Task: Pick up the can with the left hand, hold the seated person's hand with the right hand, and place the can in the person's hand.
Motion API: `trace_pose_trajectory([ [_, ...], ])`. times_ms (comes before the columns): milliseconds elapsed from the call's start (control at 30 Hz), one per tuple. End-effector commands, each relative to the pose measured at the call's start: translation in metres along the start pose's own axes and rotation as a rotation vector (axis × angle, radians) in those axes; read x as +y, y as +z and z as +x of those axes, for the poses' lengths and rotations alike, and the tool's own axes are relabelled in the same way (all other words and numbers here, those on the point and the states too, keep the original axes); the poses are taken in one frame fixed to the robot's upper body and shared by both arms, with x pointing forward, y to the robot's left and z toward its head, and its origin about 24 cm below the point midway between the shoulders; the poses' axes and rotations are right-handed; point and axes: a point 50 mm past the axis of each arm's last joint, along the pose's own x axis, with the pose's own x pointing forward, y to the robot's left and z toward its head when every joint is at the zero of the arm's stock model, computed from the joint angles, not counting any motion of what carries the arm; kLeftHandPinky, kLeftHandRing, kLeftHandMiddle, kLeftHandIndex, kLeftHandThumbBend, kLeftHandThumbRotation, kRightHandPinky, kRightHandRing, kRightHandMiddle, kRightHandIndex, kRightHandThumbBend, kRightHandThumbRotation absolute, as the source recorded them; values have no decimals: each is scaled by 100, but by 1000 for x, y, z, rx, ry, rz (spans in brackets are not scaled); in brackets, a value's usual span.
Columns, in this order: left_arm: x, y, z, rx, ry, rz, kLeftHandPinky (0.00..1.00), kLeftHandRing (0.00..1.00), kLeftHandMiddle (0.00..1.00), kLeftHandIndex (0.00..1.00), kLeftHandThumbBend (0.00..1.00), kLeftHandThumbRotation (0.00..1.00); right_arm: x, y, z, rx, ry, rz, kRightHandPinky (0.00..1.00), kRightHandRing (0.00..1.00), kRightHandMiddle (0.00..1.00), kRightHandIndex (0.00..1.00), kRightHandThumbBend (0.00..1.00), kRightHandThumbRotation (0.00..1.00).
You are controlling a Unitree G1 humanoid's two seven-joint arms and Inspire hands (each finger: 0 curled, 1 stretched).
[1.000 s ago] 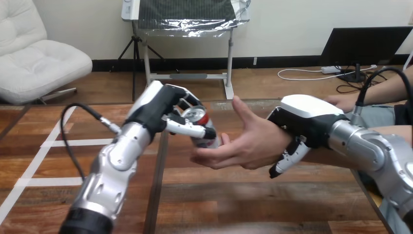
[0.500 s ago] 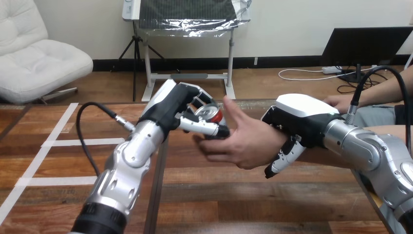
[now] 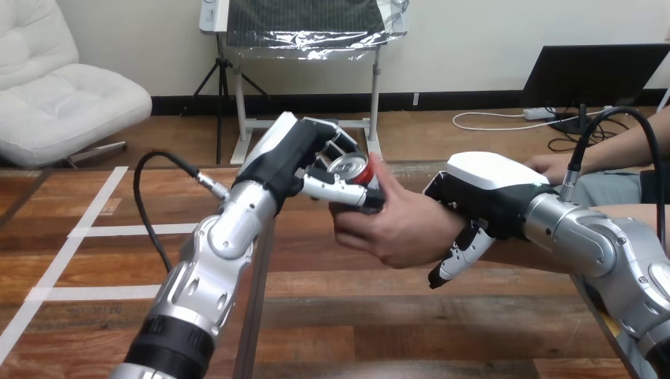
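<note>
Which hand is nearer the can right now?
Left. The left hand has its fingers and thumb curled round the can. The right hand is off to the can's right, apart from it, with the person's hand between them.

Can [image 3: 348, 166]: only the top rim and a strip of red show. My left hand [image 3: 296, 154] and the person's hand [image 3: 395, 229] cover the rest, so I can't tell how deep it sits in their palm.

My right hand [image 3: 490, 193] wraps over the person's wrist [image 3: 441, 235], its palm side hidden.

The person's forearm [image 3: 525, 254] passes behind my right arm.

The person's other hand [image 3: 553, 163] is half hidden behind my right hand.

My left arm is cut off at the bottom edge, my right arm at the lower right corner.
</note>
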Motion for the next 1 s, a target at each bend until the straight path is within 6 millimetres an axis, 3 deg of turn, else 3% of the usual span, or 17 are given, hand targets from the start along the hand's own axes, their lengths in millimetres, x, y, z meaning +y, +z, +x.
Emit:
trace_pose_trajectory([
  [0, 6, 48, 14, -160, 20, 23, 27, 35, 42, 47, 69, 0, 2, 9, 4, -34, -18, 33, 22, 29, 37, 45, 91, 14],
  [967, 1, 71, 13, -258, 8, 11, 22, 30, 37, 45, 68, 0, 6, 6, 2, -34, -13, 57, 21, 29, 37, 46, 91, 15],
])
